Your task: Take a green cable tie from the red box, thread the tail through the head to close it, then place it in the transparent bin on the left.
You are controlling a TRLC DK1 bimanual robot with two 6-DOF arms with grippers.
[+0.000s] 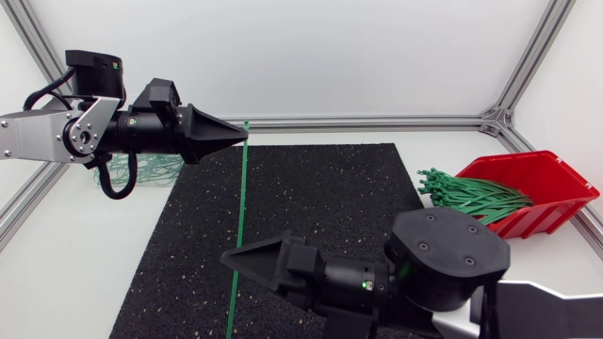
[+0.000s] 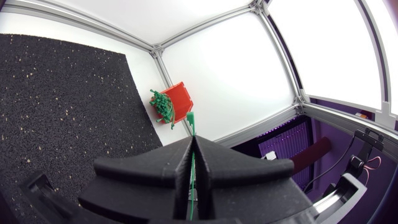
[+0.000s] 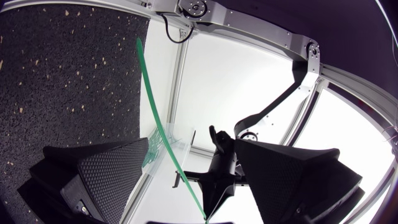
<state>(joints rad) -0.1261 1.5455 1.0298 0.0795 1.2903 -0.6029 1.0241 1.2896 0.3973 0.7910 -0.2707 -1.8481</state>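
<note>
At the far left of the table, behind my left arm, the transparent bin (image 1: 155,170) holds some green ties, so it is the drop-off place for this one too. Just beside it, the left gripper (image 1: 242,136) has its fingers pressed together on one end of a single green cable tie (image 1: 237,217). The left wrist view shows the strip clamped in the seam between them. From that pinch the tie runs straight and long over the black mat (image 1: 320,207), well clear of both containers. Lower down, it passes between the spread fingers of the right gripper (image 1: 229,256), which do not close on it. Whether it brushes one finger I cannot tell. At the right edge the red box (image 1: 551,174) sits with its bundle of spare ties (image 1: 471,193) spilling out.

I judge the first step done — one tie is out of the box. It forms no loop, so threading the tail through the head is yet to do, and so is the drop into the bin.
</note>
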